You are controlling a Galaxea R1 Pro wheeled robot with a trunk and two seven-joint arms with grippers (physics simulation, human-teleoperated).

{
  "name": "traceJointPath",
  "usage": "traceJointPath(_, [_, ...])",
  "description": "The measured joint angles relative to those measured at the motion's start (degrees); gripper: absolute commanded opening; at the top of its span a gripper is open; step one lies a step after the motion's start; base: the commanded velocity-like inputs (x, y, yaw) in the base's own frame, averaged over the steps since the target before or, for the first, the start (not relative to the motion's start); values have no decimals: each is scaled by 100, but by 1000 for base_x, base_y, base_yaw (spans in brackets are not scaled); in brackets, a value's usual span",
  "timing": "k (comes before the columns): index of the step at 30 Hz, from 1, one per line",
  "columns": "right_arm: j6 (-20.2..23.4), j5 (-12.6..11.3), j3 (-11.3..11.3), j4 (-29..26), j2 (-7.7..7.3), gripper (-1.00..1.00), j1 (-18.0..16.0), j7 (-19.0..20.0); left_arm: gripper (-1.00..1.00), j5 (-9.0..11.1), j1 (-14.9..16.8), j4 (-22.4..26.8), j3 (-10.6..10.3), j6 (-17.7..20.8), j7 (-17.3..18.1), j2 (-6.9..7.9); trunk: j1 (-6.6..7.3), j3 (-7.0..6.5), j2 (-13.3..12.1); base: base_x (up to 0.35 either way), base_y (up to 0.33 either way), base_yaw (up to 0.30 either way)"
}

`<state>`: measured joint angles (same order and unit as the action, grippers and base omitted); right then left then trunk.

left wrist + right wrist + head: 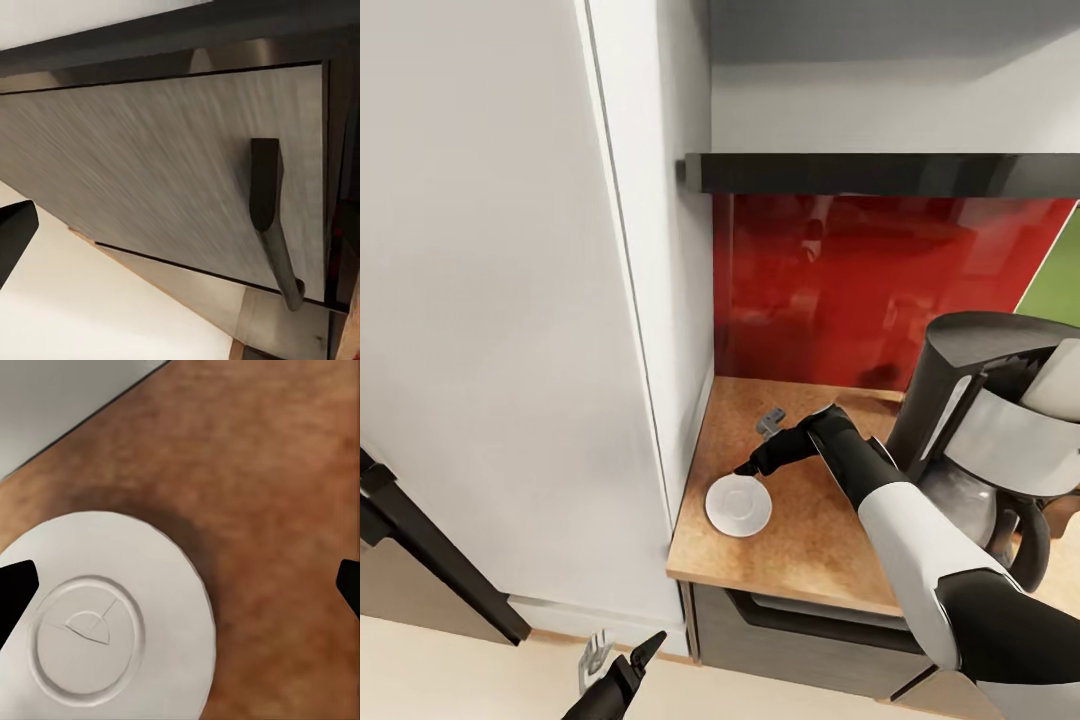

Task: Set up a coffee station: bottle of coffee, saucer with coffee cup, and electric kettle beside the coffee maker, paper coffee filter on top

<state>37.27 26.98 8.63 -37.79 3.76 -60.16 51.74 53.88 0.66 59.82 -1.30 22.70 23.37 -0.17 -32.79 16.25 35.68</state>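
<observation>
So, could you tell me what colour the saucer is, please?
The saucer is plain white, clearest in the right wrist view.

I see the saucer (pixel 738 505) lying flat on the kitchen countertop (pixel 800 550), just under my right gripper (pixel 758 447) and beside one fingertip. The coffee maker (pixel 990 430) stands behind that arm. My left gripper (pixel 622 660) hangs before the cabinet front (pixel 165 172).

I see a plain white saucer (pixel 739 505) on the speckled orange-brown countertop (pixel 810 560). To its right, the coffee maker (pixel 985 440) is black with a silver-white band. Behind them is a glossy red backsplash (pixel 830 290) under a black shelf (pixel 880 173).
</observation>
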Motion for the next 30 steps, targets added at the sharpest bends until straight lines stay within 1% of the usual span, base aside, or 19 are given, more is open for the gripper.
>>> traceJointPath(3, [0,-2,1,8,1,100,4,5,100,3,1,0,0,6,167,0,0,0,0,6,0,0])
traceJointPath(4, [0,0,1,35,0,100,5,6,100,3,1,-4,1,8,310,3,0,0,0,2,0,0])
traceJointPath(9, [0,2,1,161,0,100,7,7,100,9,0,-15,7,30,547,8,0,0,0,0,0,0])
traceJointPath(14, [-4,2,1,249,0,100,8,50,100,12,0,-17,-2,44,643,8,0,0,0,0,0,0])
traceJointPath(17, [-13,47,1,285,-5,100,8,380,100,13,0,-28,-4,47,737,9,0,0,0,0,0,0])
traceJointPath(19, [-17,143,2,295,-23,100,9,531,100,13,1,-38,-5,48,765,9,0,0,0,0,0,0])
traceJointPath(27, [-25,199,1,392,-56,100,8,595,100,13,1,-15,-8,50,784,-2,0,0,0,0,0,0])
traceJointPath(29, [-25,200,1,425,-59,100,8,598,100,12,3,-6,-19,59,796,-28,0,0,0,0,0,0])
traceJointPath(30, [-25,200,1,433,-60,100,7,599,100,11,2,-1,-25,64,839,-73,0,0,0,0,0,0])
